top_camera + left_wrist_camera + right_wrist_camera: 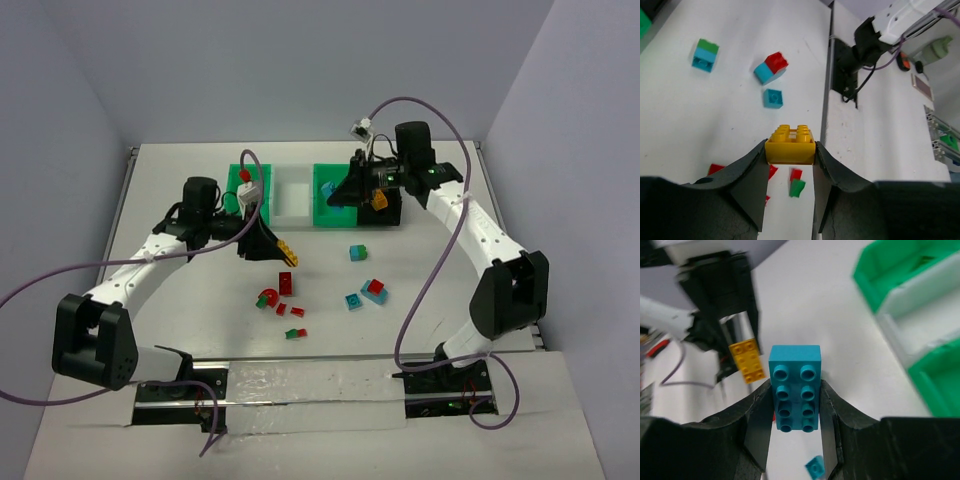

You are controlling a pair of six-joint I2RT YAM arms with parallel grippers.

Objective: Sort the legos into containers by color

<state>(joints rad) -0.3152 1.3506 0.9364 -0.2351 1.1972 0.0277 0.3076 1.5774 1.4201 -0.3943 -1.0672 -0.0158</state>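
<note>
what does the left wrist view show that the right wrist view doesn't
Only left wrist: a red-cyan stack and a green-cyan stack lying loose on the table. Only right wrist: the right gripper shut on a long cyan brick, and the white bin between two green bins. Both: the yellow brick held in the left gripper, and the table.

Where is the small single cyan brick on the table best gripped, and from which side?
Grip the cyan brick across two opposite side walls, coming straight down from above. It lies flat and square, with the red-cyan stack close on one side, so probably the pair of walls not facing the stack will do.
</note>
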